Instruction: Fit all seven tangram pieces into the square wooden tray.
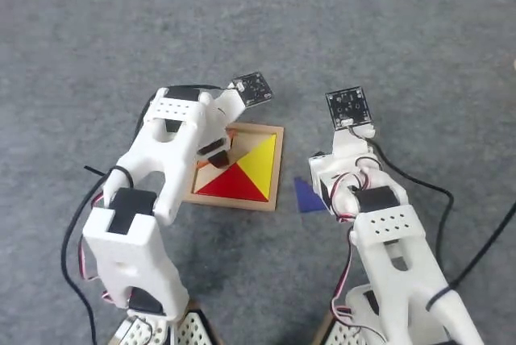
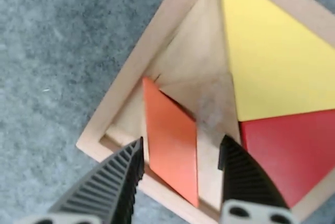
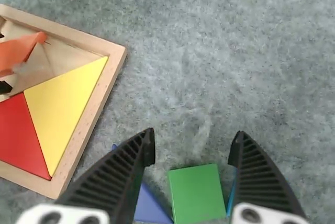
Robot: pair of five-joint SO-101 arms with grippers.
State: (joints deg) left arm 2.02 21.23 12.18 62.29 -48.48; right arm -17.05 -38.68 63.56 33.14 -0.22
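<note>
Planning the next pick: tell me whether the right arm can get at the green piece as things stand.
Probably yes. The right gripper hangs open over the green piece, which lies flat on the carpet, uncovered; a blue piece sits close beside it.

A table covered in grey, felt-like cloth carries a square wooden tray near its middle. A blue piece lies on the cloth at the tray's four o'clock, just beside it. A green piece lies just beside the blue one.
</note>
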